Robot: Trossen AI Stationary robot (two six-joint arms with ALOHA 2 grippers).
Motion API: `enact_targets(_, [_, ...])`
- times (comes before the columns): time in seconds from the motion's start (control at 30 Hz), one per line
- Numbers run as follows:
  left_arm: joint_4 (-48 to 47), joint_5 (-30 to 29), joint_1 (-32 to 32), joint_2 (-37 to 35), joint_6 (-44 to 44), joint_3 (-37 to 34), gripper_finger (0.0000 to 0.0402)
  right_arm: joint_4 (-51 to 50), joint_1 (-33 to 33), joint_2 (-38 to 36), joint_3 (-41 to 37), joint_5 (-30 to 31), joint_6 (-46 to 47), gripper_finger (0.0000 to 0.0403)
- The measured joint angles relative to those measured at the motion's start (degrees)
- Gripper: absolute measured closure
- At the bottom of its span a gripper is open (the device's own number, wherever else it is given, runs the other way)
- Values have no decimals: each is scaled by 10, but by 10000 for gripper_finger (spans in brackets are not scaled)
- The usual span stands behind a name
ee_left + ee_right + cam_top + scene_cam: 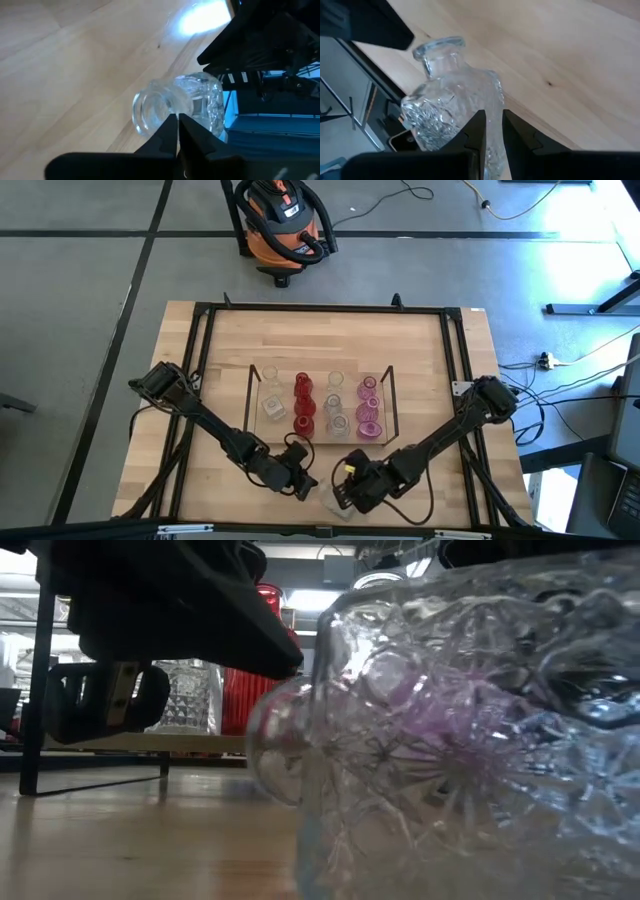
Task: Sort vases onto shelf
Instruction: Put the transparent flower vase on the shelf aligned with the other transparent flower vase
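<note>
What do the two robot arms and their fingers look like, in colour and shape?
Both arms are dark, slim and jointed. The left gripper and the right gripper each end in two black, tapering fingers. The right wrist carries a small yellow mark.

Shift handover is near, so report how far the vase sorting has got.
Done: red, pink and clear glass vases stand in rows on the dark wire shelf. In hand: a clear cut-glass vase lies at the table's near edge, with the right tool slightly open just above it and the shut left tool beside. Left: shelving it.
</note>
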Motion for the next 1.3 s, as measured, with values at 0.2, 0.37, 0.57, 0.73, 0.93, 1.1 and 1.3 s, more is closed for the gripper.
enact_targets(0.2, [-6, 3, 0, 0, 3, 0, 336, 17, -3, 0, 0, 3, -21, 350])
enact_targets(0.37, [-16, 8, 0, 0, -9, 0, 295, 22, -3, 0, 0, 3, -27, 350])
enact_targets(0.57, [-25, 37, 0, 0, -29, 0, 278, 22, -3, 0, 0, 3, -28, 350])
enact_targets(0.73, [-24, 52, -2, 1, -47, 0, 274, 22, -3, 0, 0, 3, -28, 350])
enact_targets(0.93, [70, 74, -3, 40, -74, 0, 274, 24, -4, 0, 0, 3, -31, 350])
enact_targets(1.1, [100, 79, -6, 55, -87, 0, 274, 23, -3, 0, 0, 2, -33, 350])
enact_targets(1.3, [101, 62, -6, 55, -90, 0, 290, 19, -3, 0, 0, -2, -38, 350])
